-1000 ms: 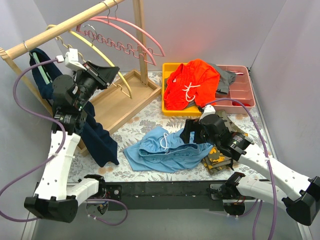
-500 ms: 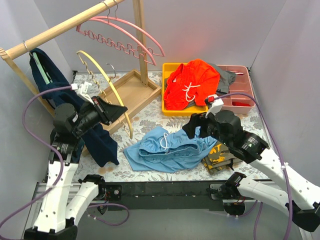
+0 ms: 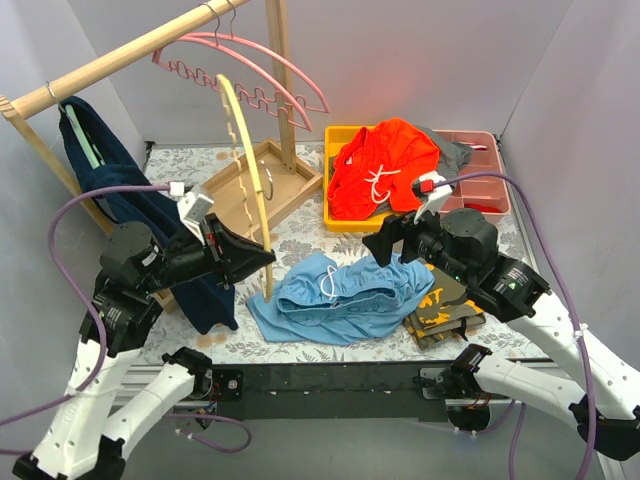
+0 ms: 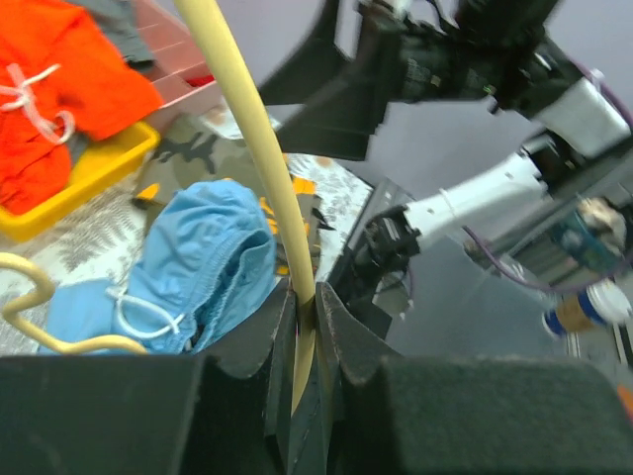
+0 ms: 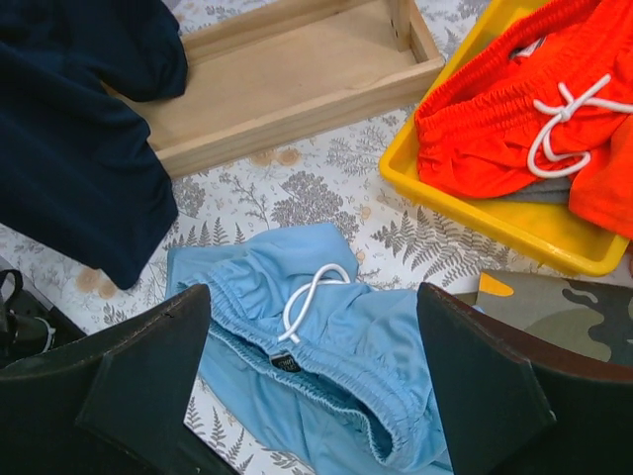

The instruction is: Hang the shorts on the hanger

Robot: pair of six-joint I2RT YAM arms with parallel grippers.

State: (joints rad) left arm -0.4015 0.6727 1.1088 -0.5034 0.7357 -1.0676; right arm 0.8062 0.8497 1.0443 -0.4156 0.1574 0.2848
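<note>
The sky-blue shorts (image 3: 335, 300) lie crumpled on the table's front middle, with the white drawstring on top. They also show in the right wrist view (image 5: 336, 346) and in the left wrist view (image 4: 213, 257). My left gripper (image 3: 262, 256) is shut on the arched side of the pale-yellow hanger (image 3: 245, 160). It holds the hanger nearly upright, just left of the shorts. In the left wrist view (image 4: 305, 297) the hanger (image 4: 247, 129) runs up between the closed fingers. My right gripper (image 3: 392, 243) hovers open and empty above the shorts' waistband, as its wrist view (image 5: 312, 292) shows.
Pink hangers (image 3: 250, 75) hang on the wooden rail at the back left, above a wooden tray (image 3: 245, 195). A navy garment (image 3: 150, 215) hangs at the left. A yellow bin (image 3: 331, 150) holds orange shorts (image 3: 385, 165), beside a pink bin (image 3: 485, 190). Camouflage shorts (image 3: 445, 305) lie to the right.
My left arm has come down from the rail and carried the yellow hanger to the right, toward the shorts, turning it nearly upright. My right gripper has risen above the shorts.
</note>
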